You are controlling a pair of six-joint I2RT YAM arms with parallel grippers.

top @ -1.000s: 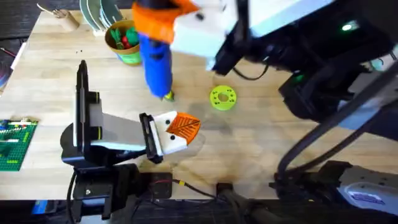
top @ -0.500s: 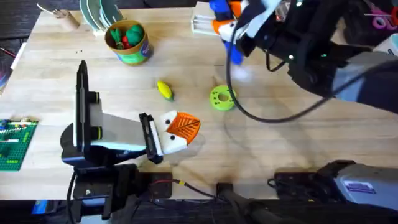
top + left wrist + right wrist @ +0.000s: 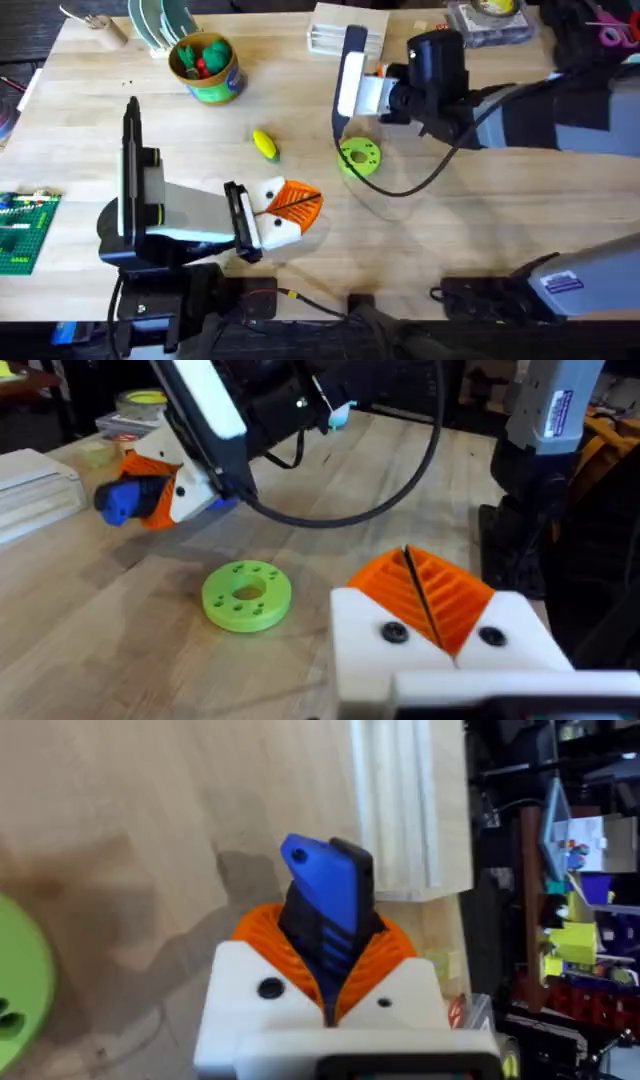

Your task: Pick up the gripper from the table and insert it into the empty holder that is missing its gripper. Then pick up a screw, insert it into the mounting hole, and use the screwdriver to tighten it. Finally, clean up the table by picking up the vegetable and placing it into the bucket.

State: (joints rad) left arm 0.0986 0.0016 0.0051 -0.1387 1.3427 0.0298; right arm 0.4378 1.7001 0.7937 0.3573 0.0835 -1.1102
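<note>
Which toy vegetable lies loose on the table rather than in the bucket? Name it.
The yellow vegetable with the green end. It lies alone on the bare wood, while the green and red toy pieces sit inside the green bucket.

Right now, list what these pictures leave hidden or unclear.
- The screwdriver: the right gripper covers its lower body and bit in the right wrist view; in the overhead view the arm hides it.
- The bucket: its contents are too small to identify from overhead.
- The green disc: cut off by the right wrist view's edge.
- The vegetable: its green end is too small to make out.
</note>
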